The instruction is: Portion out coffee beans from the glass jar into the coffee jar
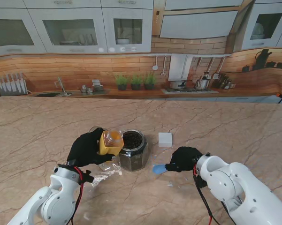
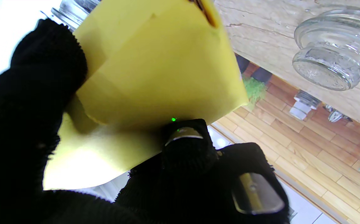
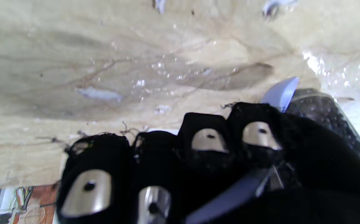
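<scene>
A hexagonal glass jar point(image 1: 133, 151) full of dark coffee beans stands open at the table's middle. Just to its left my left hand point(image 1: 87, 148) is shut on the yellow-labelled coffee jar point(image 1: 111, 142), held tilted with its amber mouth beside the glass jar's rim. The left wrist view is filled by that yellow jar point(image 2: 155, 77) and my gloved fingers point(image 2: 186, 149). My right hand point(image 1: 183, 159) is just above the table right of the glass jar, shut on a blue scoop point(image 1: 159, 168). Its blade point(image 3: 281, 91) points toward the bean jar point(image 3: 323, 109).
A small white box point(image 1: 165, 139) sits just beyond the scoop, right of the glass jar. Crumpled clear wrap point(image 1: 103, 176) lies nearer to me than the jars. A glass lid point(image 2: 329, 59) rests on the table in the left wrist view.
</scene>
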